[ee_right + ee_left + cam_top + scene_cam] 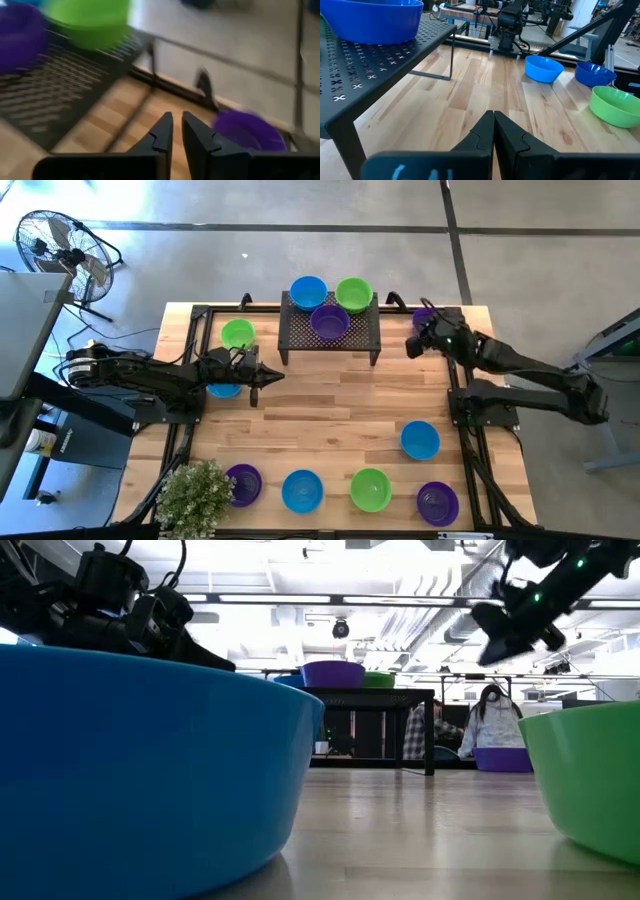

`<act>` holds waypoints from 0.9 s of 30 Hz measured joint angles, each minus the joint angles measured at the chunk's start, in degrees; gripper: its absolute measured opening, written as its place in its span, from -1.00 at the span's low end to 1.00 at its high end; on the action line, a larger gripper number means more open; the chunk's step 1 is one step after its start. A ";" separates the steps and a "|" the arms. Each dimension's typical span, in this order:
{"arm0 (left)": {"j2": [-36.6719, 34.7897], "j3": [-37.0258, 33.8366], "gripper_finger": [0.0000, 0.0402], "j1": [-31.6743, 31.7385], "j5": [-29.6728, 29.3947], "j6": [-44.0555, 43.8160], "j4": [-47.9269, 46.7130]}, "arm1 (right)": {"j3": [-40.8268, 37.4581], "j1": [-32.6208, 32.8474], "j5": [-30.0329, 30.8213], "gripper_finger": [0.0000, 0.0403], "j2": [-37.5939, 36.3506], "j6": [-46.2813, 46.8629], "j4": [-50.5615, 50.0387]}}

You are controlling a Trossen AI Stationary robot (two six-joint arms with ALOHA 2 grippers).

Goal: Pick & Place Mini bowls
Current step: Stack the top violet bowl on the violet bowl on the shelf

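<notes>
Three mini bowls (329,322) sit on the rack (330,330) at 12 o'clock; left tool (262,376) pinched closed and empty, right tool (413,346) barely parted, holding nothing

bright overhead light | ceiling glare, low view | right wrist view motion-blurred

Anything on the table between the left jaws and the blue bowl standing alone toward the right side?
Nothing: in the high view, only bare wood separates the left gripper from the blue bowl.
</notes>
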 joint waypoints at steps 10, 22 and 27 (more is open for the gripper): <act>0.00 0.00 -1.00 -0.01 0.00 -0.02 -0.01 | 0.02 -16.26 -2.60 -0.35 12.08 14.26 -5.41; 0.00 0.00 -1.00 -0.01 0.74 -0.02 -0.02 | 0.02 -18.99 5.89 0.00 26.79 27.33 -1.92; 0.00 0.00 -1.00 -0.01 0.94 -0.02 -0.48 | -0.03 -18.99 10.62 -0.04 31.34 32.83 -1.69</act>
